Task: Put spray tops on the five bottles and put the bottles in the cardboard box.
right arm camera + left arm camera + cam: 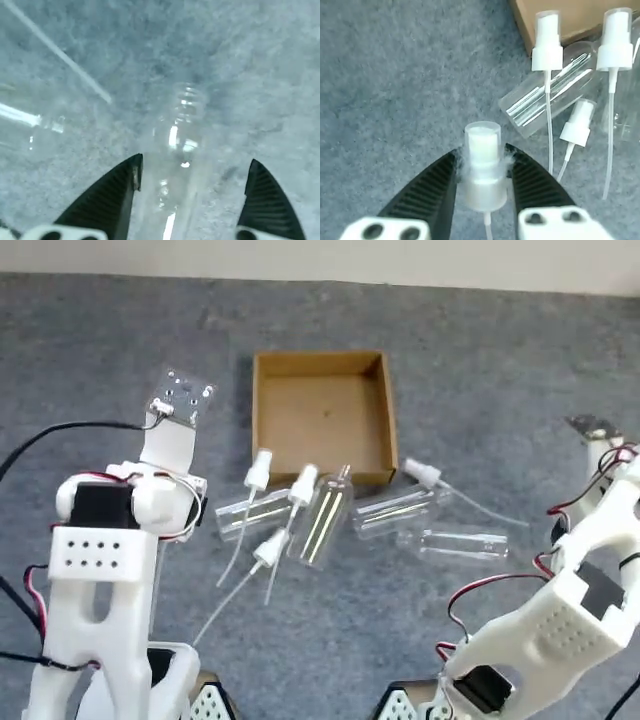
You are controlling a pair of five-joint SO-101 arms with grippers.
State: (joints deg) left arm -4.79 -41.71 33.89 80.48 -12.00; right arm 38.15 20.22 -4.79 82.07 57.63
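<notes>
Left claw [482, 154] grips a spray top [482, 172], cap pointing away; right claw [196, 162] gapes astride a lying bottle [181, 145], neck pointing away

Soft even light, glints on bottles [322, 522]

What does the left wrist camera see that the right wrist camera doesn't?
Left wrist camera: the left gripper pinching a white spray top, a corner of the cardboard box and three loose spray tops.
Right wrist camera: the right gripper open, with a fingertip on each side of a capless bottle, plus a thin tube.
Both: grey carpet and clear bottles lying down.
</notes>
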